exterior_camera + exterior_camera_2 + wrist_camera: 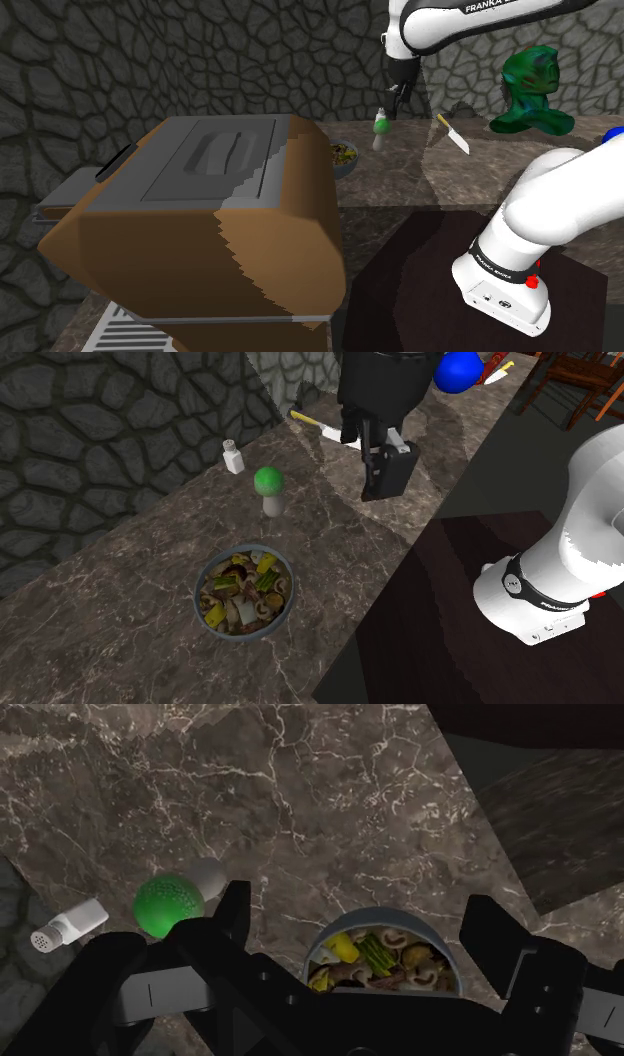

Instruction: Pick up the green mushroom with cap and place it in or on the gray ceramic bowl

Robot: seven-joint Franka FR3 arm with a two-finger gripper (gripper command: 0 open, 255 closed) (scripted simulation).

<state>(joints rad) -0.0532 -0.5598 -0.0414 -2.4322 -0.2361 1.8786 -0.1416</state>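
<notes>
Okay, quick:
Hand (362, 909): your fingers spread, empty, above the table (130, 602).
Mushroom (268, 484): upright, between shaker (233, 455) and bowl (197, 592).
Shoulder view: brown box (200, 250) hides part of the bowl.

i count one green-capped mushroom (267, 482), one grey bowl (291, 568) of food, one white shaker (233, 456), two knives (453, 134), one blue ball (459, 370), one green bust (530, 90).

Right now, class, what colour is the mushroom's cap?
Bright green, over a pale stem; the mushroom shows best in the second exterior view.
</notes>
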